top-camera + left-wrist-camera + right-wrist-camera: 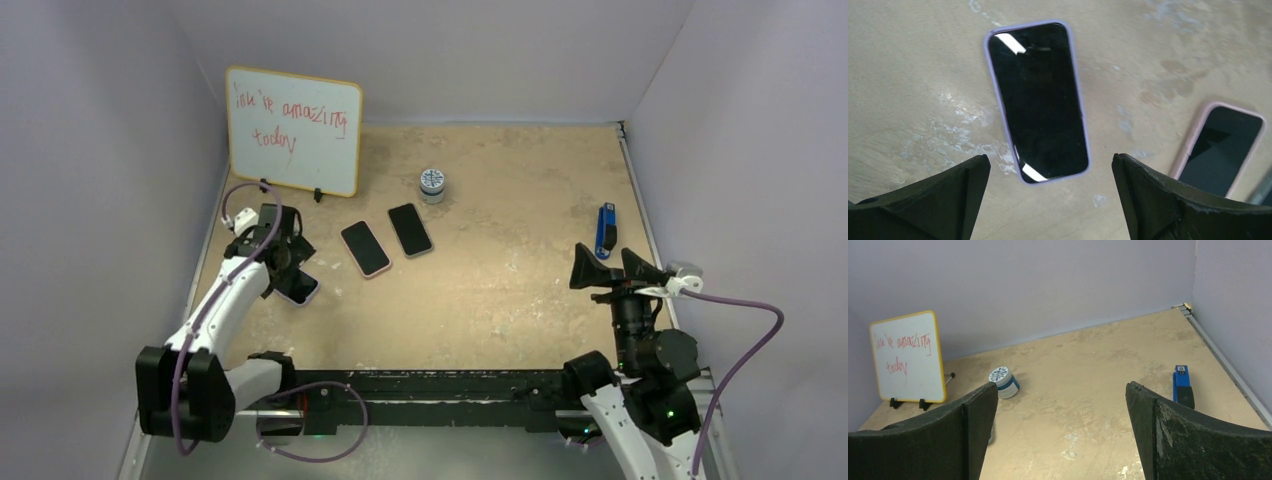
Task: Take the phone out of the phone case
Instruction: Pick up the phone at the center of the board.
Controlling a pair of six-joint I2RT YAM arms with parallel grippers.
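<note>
A phone [1038,100] with a dark screen lies flat on the table in a lilac phone case [1054,178]. In the left wrist view my left gripper [1049,159] hangs just above its near end, open, and touches nothing. From the top view the same phone [300,289] pokes out from under the left gripper [283,262] at the left of the table. My right gripper [605,257] stands open and empty at the right, far from the phones. It looks over bare table in the right wrist view [1062,386].
A second phone in a pink case [365,248] and a third in a dark case [410,229] lie mid-table; the pink one [1220,150] is close right of my left fingers. A whiteboard [292,130], a small round tin [433,184] and a blue tool [605,230] stand farther back.
</note>
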